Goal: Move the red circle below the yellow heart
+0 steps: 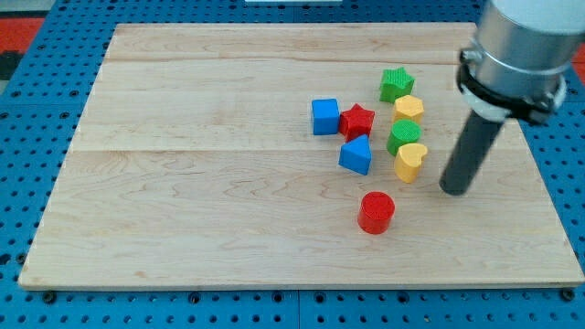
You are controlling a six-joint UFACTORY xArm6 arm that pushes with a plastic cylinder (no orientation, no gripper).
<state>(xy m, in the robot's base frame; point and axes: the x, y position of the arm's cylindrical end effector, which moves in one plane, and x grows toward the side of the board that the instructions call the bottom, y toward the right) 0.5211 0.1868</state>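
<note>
The red circle (377, 212) lies on the wooden board, below and to the left of the yellow heart (410, 161). My tip (453, 190) rests on the board to the right of the yellow heart, a small gap away, and to the upper right of the red circle. It touches no block.
A cluster sits above the red circle: a blue cube (324, 117), a red star (357, 121), a blue triangular block (356, 155), a green star (396, 84), a yellow hexagon (409, 108) and a green block (403, 136). The board's right edge (548, 183) is near my tip.
</note>
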